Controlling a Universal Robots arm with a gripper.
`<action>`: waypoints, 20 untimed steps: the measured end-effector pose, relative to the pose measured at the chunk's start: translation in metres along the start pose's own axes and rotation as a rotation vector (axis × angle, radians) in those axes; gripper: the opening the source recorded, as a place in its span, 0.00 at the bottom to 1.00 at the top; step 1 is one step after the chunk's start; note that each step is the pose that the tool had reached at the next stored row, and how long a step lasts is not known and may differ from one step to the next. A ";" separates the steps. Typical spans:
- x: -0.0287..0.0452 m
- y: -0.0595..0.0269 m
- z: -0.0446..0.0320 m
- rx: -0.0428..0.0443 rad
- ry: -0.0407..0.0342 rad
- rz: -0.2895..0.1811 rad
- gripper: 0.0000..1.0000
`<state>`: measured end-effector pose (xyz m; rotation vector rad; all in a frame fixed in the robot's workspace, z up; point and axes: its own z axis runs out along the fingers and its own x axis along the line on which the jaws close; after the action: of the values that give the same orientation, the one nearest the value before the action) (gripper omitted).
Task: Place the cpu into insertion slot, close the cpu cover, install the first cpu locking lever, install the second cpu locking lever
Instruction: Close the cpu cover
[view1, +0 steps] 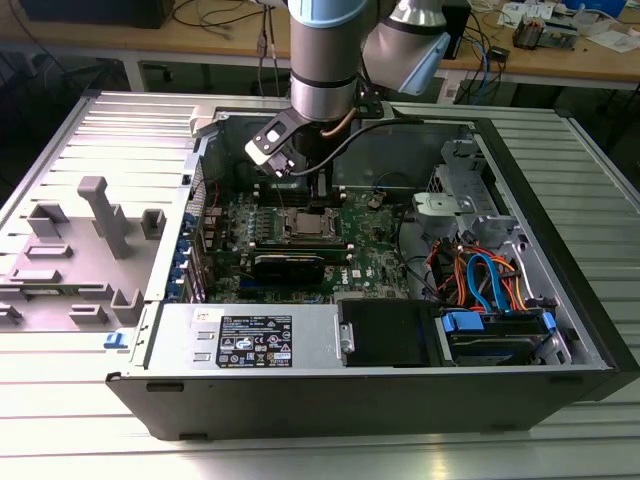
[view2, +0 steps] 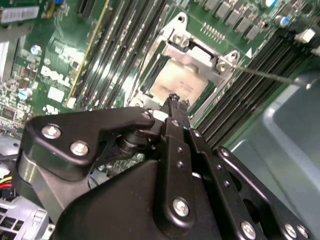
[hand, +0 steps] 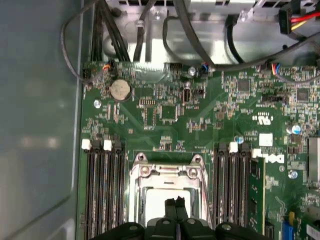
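Gripper (hand: 175, 204) poised over the seated cpu (hand: 154, 205), jaws together

Memory slots (hand: 102, 190) run alongside the gripper in the first wrist view. Directly beneath its tips, which are pressed together with nothing visible between them, the cpu lies flat in the insertion slot (view1: 304, 226), and the cpu cover (hand: 167, 171) appears folded down around it. Beyond the gripper in the second wrist view, a thin locking lever (view2: 265, 75) stands clear of the insertion slot, seemingly unlatched. The cpu is probably light, stiff and fragile, best taken by its edges. The springy lever looks best pushed near its free end.
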<state>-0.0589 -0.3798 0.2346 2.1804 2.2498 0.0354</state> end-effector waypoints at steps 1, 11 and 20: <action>0.0001 -0.0031 0.0008 0.0000 0.0003 0.000 0.11; 0.0006 -0.0260 0.0152 0.0001 0.0005 -0.008 0.11; 0.0007 -0.0288 0.0258 0.0000 0.0007 -0.009 0.11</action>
<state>-0.0872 -0.3798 0.2081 2.1706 2.2599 0.0360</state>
